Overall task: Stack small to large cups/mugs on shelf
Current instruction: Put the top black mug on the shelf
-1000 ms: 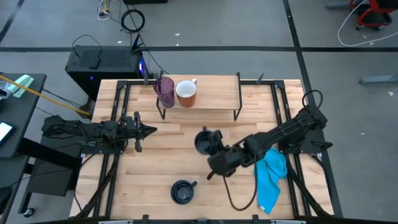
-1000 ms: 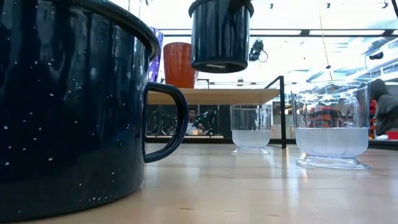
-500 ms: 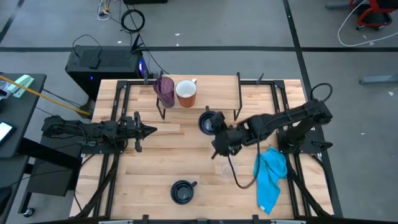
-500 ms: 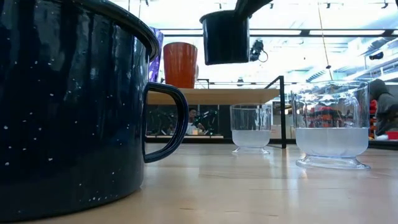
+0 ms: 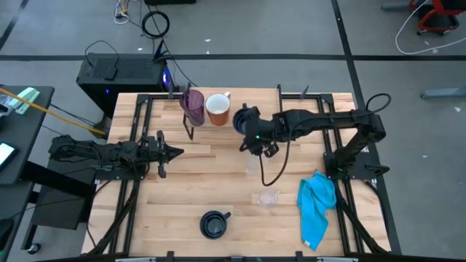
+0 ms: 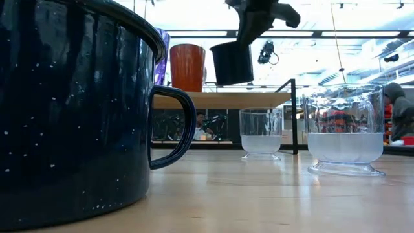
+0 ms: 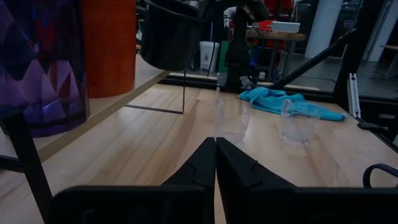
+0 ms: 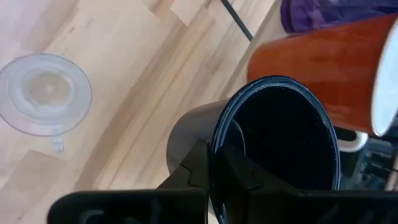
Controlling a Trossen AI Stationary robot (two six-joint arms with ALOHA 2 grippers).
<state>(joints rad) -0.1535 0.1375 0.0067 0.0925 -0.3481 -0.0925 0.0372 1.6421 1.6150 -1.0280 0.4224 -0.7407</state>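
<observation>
The light-wood shelf point(image 5: 255, 109) stands at the table's far side. A purple tumbler point(image 5: 193, 104) and an orange-brown mug point(image 5: 218, 109) stand upright on its left part. My right gripper point(image 5: 252, 128) is shut on a dark navy mug point(image 5: 244, 118), just above the shelf and right of the orange mug. A second navy mug point(image 5: 213, 223) stands near the table's near edge. Two clear glasses point(image 5: 253, 162) point(image 5: 267, 198) stand on the tabletop. My left gripper point(image 5: 175, 152) is shut and empty at the table's left. My right gripper pinches the navy mug's rim point(image 8: 216, 140), one finger inside the mug and one outside on its wall. The fingers come from the table's right, slanting down. The mug point(image 6: 233, 63) hangs a little tilted, its bottom clear of the shelf top point(image 6: 226, 99).
A bright blue cloth point(image 5: 317, 204) lies crumpled at the table's right. The shelf's right half point(image 5: 266, 109) is bare wood. The shelf's black wire legs point(image 5: 277, 135) stand on the tabletop. A person point(image 6: 398, 107) shows in the room beyond the table.
My right gripper has carried the navy mug from above the table's middle toward the far edge, to above the shelf beside the orange mug. The mug has stayed lifted clear. In the low view it has come down toward the shelf top.
</observation>
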